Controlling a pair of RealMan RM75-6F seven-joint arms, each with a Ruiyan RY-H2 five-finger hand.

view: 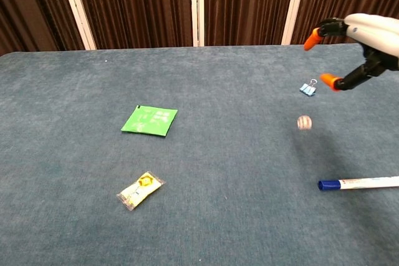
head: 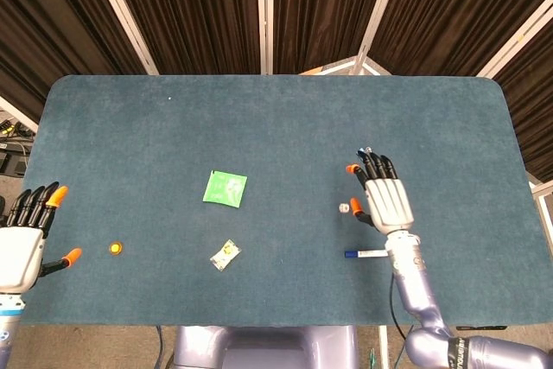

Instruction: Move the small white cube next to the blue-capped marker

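the small white cube (view: 303, 122) shows blurred, free of any grip, toward the table's (head: 276, 127) right half, between the right hand (head: 386, 200) and the blue-capped marker (head: 373, 253). the right hand has its fingers spread apart and holds nothing; the cube lies just left of its thumb. the marker's long axis runs along the near edge, cap pointing left. the left hand (head: 24, 232), also spread and empty, sits at the far left edge, so the right hand is much nearer.
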